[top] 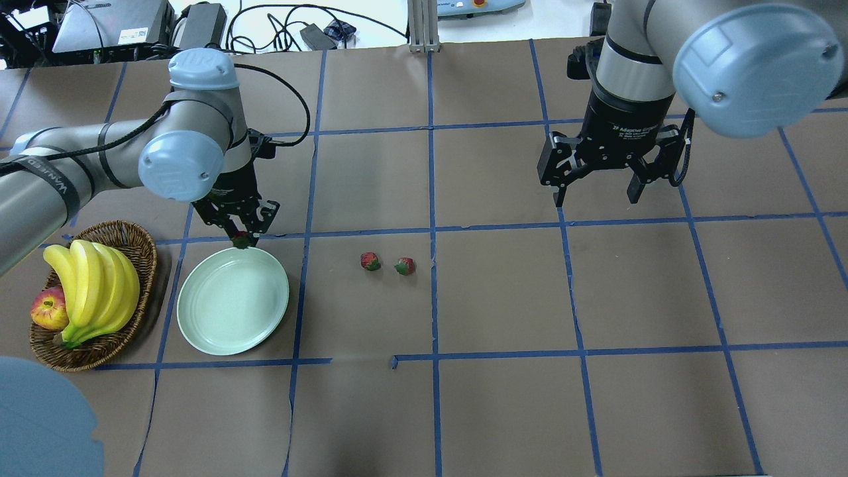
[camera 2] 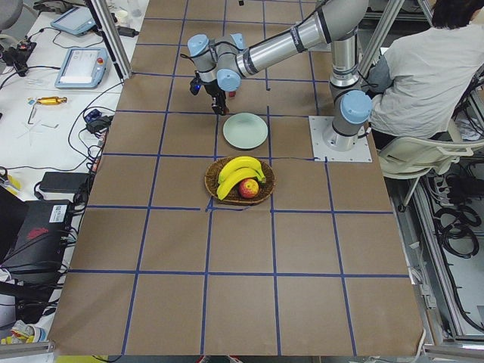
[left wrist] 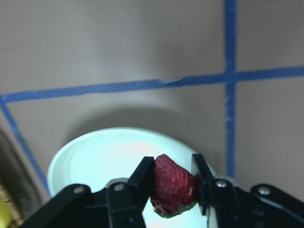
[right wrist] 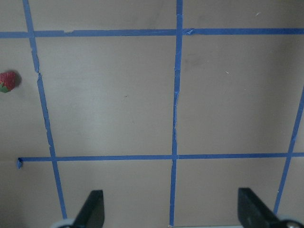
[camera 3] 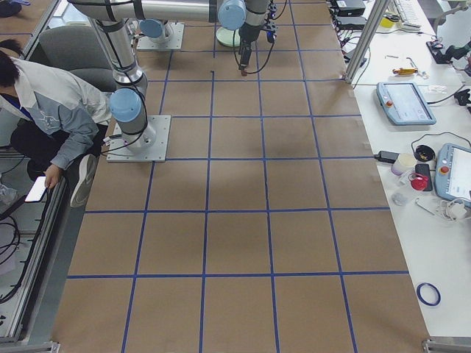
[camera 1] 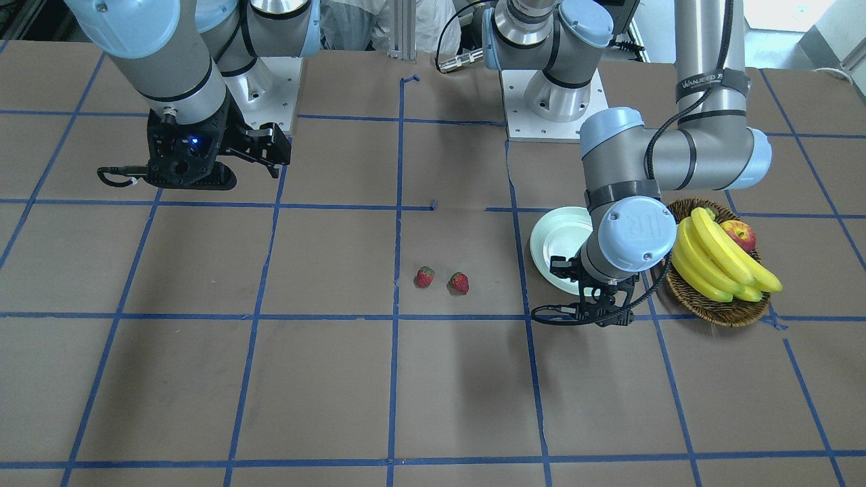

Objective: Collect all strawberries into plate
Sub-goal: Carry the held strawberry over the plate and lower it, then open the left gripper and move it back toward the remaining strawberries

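Clamped in the left gripper [top: 240, 233], one strawberry [left wrist: 172, 184] is squeezed between its closed fingers, above the plate [top: 199, 331] at its 12 o'clock rim, overhead view. A second strawberry [top: 370, 261] and third strawberry [top: 405, 266] lie side by side near the plate's 3 o'clock. At their 2 o'clock, well apart, the right gripper [top: 597, 197] hangs spread wide, empty.

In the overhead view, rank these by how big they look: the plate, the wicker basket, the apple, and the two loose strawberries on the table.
1. wicker basket, slightly bigger than the next
2. plate
3. apple, partly hidden by bananas
4. loose strawberries: alike, so not ranked apart
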